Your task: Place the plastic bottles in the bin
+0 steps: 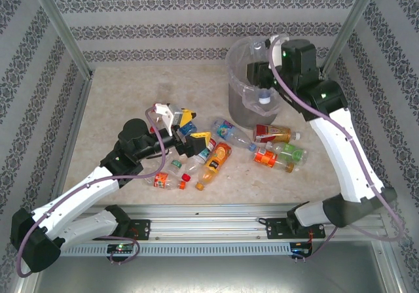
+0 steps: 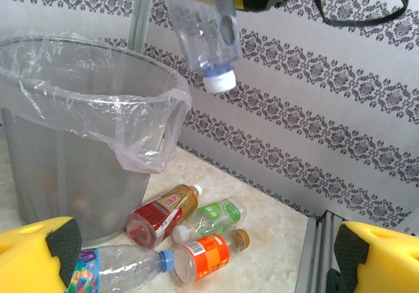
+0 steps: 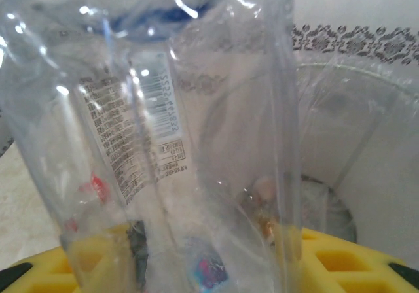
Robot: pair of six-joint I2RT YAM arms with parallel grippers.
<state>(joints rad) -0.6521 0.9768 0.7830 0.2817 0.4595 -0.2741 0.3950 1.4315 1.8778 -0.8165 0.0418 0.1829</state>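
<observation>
Clear plastic bottle (image 2: 208, 34), cap downward, pinched by the right gripper (image 1: 263, 78) over the grey mesh bin (image 2: 65, 169) (lined with a clear bag). Left gripper (image 1: 194, 127), fingers spread wide with nothing between them, hangs above the other bottles (image 1: 216, 159) lying on the table (image 1: 118, 110).

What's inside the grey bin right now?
Its clear bag liner. The bottom of the round grey mesh bin is hidden: the clear plastic bottle in the right gripper covers it.
</observation>
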